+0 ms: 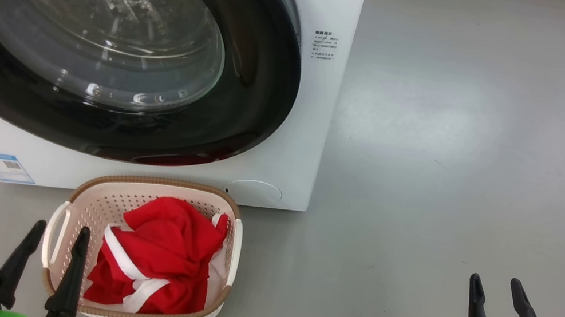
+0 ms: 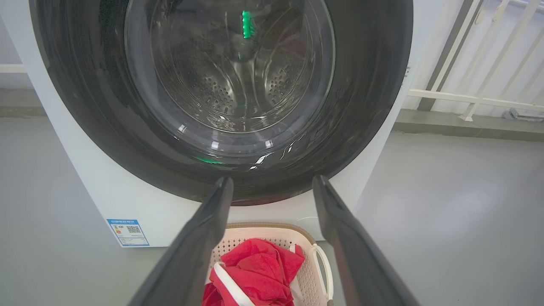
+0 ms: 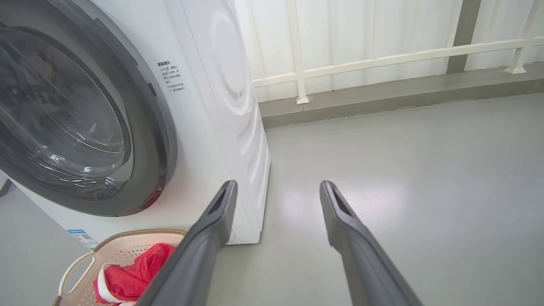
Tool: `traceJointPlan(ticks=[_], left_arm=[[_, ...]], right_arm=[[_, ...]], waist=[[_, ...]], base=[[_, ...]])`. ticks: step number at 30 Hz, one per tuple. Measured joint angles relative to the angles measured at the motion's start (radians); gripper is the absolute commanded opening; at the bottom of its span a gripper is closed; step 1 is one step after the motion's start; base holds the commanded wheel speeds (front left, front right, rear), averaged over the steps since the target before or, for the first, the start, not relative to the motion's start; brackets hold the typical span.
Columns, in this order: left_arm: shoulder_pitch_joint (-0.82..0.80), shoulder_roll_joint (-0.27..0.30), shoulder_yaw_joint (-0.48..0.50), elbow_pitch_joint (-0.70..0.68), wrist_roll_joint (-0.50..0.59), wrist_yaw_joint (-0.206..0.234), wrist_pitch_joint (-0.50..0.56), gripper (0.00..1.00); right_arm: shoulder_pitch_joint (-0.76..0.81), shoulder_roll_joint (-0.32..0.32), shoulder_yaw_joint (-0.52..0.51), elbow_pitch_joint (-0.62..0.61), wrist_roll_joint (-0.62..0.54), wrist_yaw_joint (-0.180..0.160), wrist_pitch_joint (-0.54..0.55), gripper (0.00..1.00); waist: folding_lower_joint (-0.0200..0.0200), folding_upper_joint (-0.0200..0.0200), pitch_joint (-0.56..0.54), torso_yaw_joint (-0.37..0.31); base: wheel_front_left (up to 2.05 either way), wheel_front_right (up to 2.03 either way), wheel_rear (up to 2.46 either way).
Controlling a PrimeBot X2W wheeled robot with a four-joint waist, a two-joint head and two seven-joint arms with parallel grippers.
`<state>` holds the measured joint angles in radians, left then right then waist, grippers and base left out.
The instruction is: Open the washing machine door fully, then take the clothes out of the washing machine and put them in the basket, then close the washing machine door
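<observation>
Left gripper (image 1: 60, 232), lower left: fingers spread, holding nothing, overlapping the basket's (image 1: 156, 181) left edge. Right gripper (image 1: 496, 282), lower right: spread, holding nothing, over grey floor (image 1: 463, 155). Red clothes (image 1: 160, 259) lie in the basket, bottom centre. Washing machine door (image 1: 250, 112) shut against the washing machine (image 1: 333, 5), upper left.

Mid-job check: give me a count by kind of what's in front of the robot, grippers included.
washing machine: 1
washing machine door: 1
basket: 1
clothes heap in basket: 1, pieces uncountable
grippers: 2, left gripper and right gripper, open
Total: 6
</observation>
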<state>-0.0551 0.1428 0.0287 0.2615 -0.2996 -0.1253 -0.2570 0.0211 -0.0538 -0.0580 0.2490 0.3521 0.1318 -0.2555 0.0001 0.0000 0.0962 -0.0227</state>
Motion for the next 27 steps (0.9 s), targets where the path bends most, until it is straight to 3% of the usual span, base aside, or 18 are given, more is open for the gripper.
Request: traceJointPlan(ticks=[17,18,27], left_arm=[[0.015,-0.002,0.009,-0.011,-0.003,0.0,0.0,1.0],[0.015,-0.002,0.009,-0.009,-0.003,0.001,0.0,0.0],[0.019,-0.041,-0.003,0.063,-0.036,0.002,0.014,0.0]], right_arm=[[0.0,0.003,-0.002,-0.005,0.0,0.0,0.0,1.0],[0.0,0.003,-0.001,-0.002,0.0,0.0,0.0,0.0],[0.001,0.024,0.008,0.069,0.03,0.0,0.01,0.0]], waist=[[0.0,0.0,-0.006,0.002],[-0.0001,0.0,-0.006,0.002],[0.0,0.0,-0.009,0.003]], base=[[0.0,0.0,0.0],[0.0,0.0,0.0],[0.0,0.0,0.0]])
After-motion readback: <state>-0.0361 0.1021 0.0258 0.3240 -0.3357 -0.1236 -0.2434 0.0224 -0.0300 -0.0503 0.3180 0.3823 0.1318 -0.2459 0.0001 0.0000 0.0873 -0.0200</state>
